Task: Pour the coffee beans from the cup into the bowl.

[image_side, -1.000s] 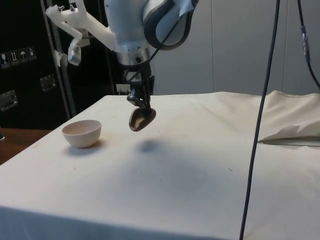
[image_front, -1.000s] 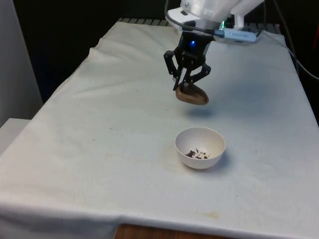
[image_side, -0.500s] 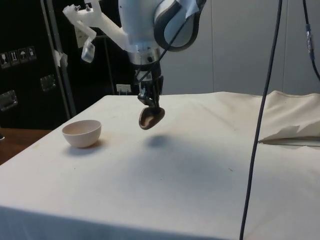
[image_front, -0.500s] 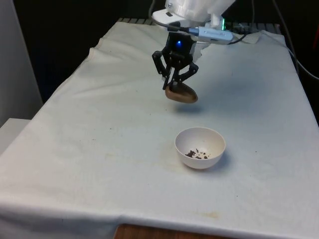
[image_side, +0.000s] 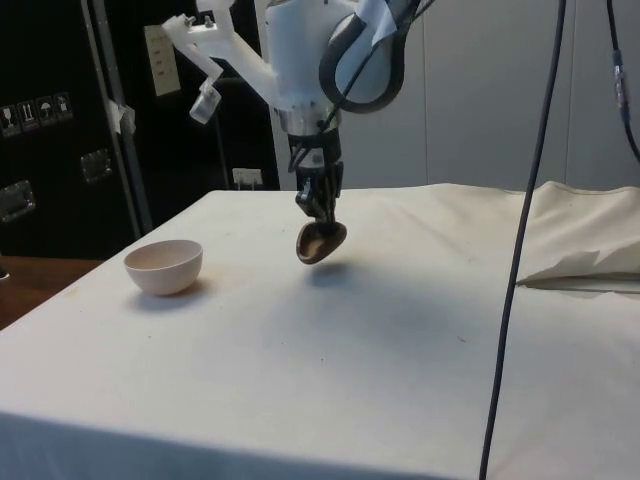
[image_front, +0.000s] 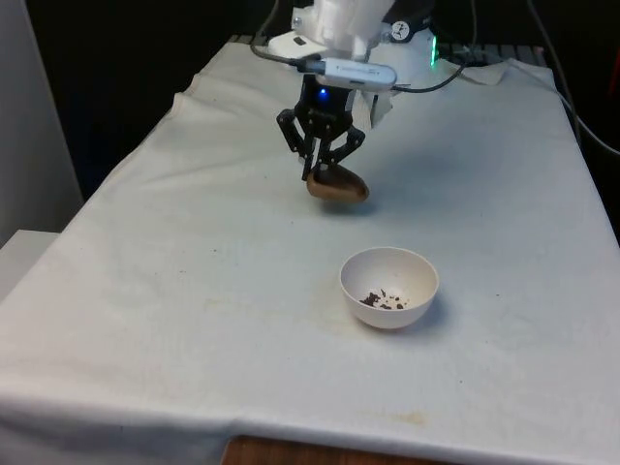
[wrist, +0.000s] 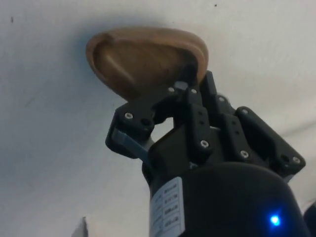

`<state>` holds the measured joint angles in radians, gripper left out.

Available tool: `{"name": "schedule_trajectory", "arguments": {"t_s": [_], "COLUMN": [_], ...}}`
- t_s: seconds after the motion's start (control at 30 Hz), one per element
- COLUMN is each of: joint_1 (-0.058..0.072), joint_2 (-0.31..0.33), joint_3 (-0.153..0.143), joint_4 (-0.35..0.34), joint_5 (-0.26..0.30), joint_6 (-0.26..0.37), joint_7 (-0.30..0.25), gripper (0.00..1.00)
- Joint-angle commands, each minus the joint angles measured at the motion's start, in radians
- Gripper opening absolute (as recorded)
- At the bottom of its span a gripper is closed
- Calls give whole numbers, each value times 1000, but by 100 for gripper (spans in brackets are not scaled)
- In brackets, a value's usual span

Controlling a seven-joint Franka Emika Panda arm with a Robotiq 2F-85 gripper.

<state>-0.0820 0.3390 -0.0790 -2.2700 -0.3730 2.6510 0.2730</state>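
- The cup (image_front: 338, 186) looks like brown wood, smooth and matt, with faint grain inside (wrist: 143, 59).
- The bowl (image_front: 389, 288) is white, smooth, with a slight sheen.
- The cloth (image_front: 194, 291) over the desk is off-white fabric, matt, lightly creased and stained.
- The hand (image_front: 320, 167) is black matt plastic with small metal screws.

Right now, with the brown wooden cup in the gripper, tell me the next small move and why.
Probably lower the brown wooden cup onto the white cloth and release. The black gripper holds it by the rim, just above the table and away from the white round bowl. The cup's inside looks empty in the wrist view, and dark coffee beans already lie in the bowl.
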Motion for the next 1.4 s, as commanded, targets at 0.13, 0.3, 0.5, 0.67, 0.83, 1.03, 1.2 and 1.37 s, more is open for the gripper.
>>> {"name": "schedule_trajectory", "arguments": {"t_s": [0.13,0.3,0.5,0.67,0.83,1.03,1.2,1.37], "joint_1": [-15,-15,-16,-14,-9,-2,5,4], "joint_2": [15,22,21,24,37,53,54,38], "joint_3": [1,-5,-8,-10,-11,-17,-28,-27], "joint_4": [-12,-11,-13,-13,-7,0,3,-13], "joint_5": [82,164,237,313,380,421,413,415], "joint_6": [40,50,57,56,55,56,46,56], "joint_7": [-88,-172,-245,-316,-375,-412,-412,-422], "gripper": [0,0,0,0,0,0,0,0]}}
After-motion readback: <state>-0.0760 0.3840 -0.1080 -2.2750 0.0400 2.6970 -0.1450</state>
